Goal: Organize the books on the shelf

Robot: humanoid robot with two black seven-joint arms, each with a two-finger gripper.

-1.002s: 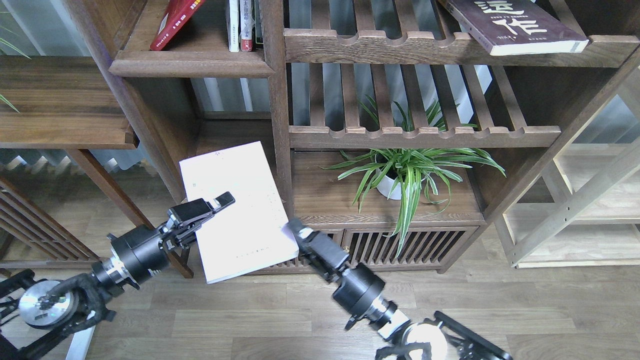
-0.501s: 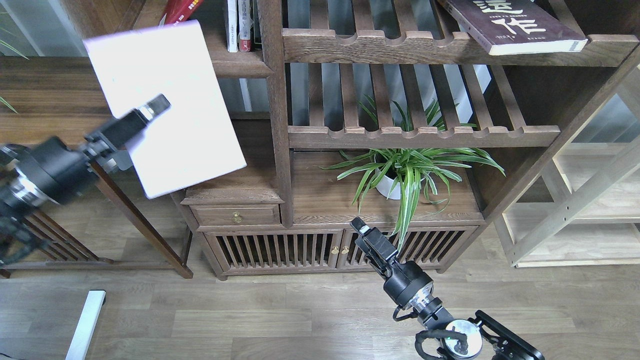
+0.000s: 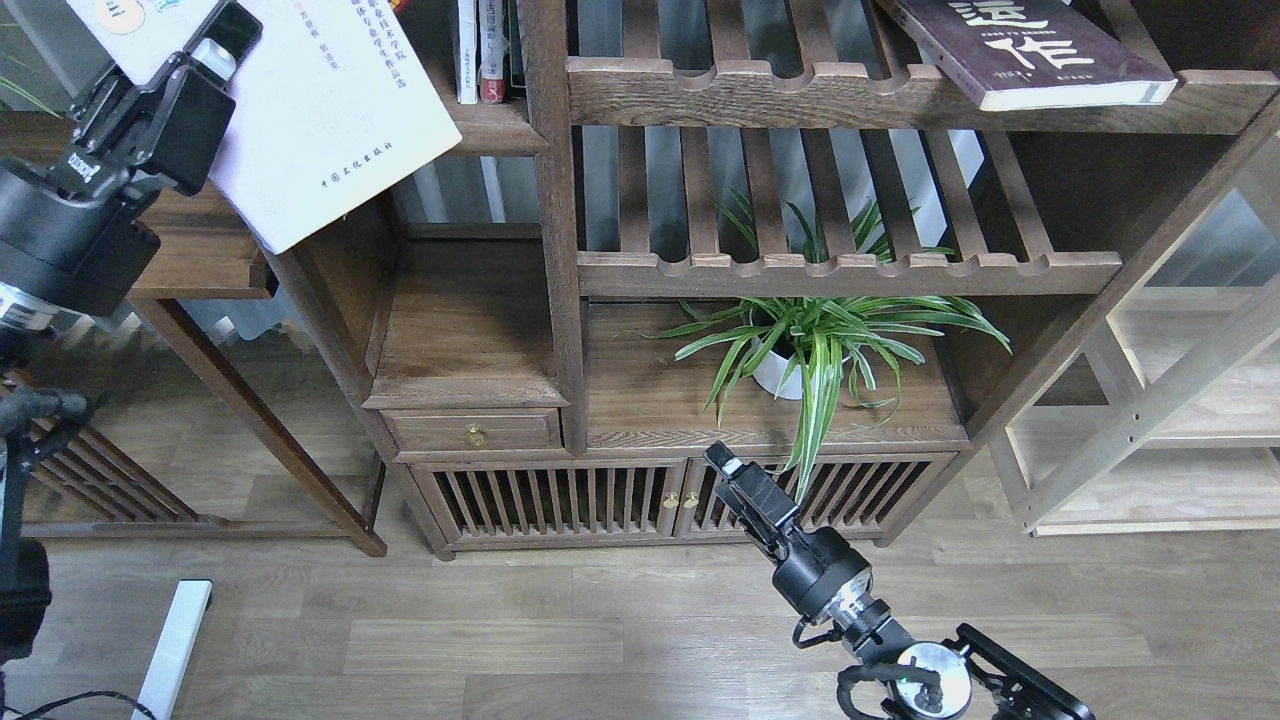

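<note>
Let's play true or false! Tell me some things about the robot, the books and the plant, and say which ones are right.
1. The left claw is holding the white book. True.
2. The right claw is holding a book too. False: it holds nothing and sits low, in front of the cabinet doors.
3. The brown book with big white letters lies on the top slatted rack. True.
4. The plant stands on the floor. False: its white pot stands on a board inside the shelf.
5. The little drawer is pulled open. False: it is closed.
</note>
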